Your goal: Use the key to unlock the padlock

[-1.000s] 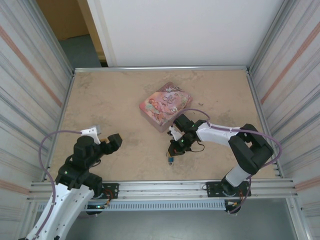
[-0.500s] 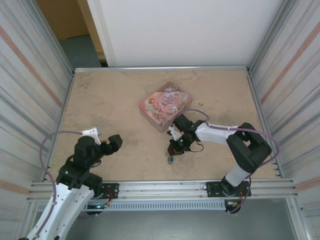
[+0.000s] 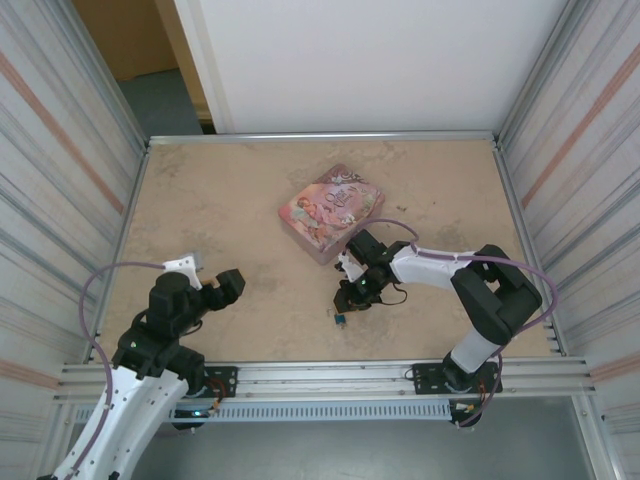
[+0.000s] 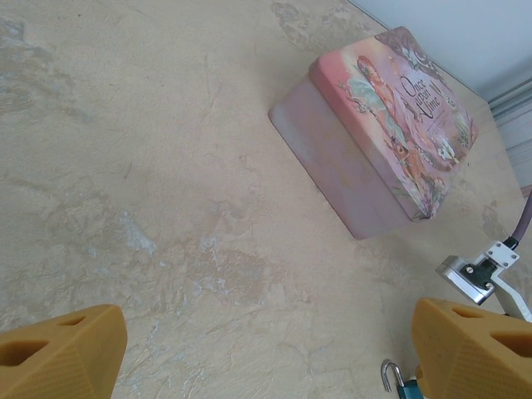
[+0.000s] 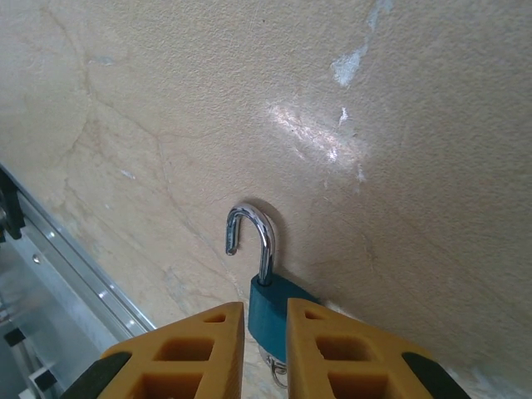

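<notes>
The padlock point(image 5: 278, 306) lies on the table, a small blue body with its silvery shackle point(image 5: 253, 229) swung open. It is also in the top view point(image 3: 340, 319) and at the bottom edge of the left wrist view point(image 4: 397, 381). My right gripper point(image 5: 266, 306) hovers right over the body, its yellow fingers point(image 5: 199, 349) parted by a narrow gap, with the blue body showing through it. A silvery ring point(image 5: 274, 371) peeks out below the body; the key itself is hidden. My left gripper point(image 3: 232, 283) stands wide open point(image 4: 274, 349) at the near left, holding nothing.
A pink illustrated tin point(image 3: 332, 212) lies just behind the right gripper point(image 3: 347, 298), and shows in the left wrist view point(image 4: 391, 125). The metal front rail point(image 5: 50, 274) runs close to the padlock. Corrugated walls enclose the table point(image 3: 230, 200).
The right gripper's fingers have parted slightly over the padlock, which has shifted very little. The left arm has not moved.
</notes>
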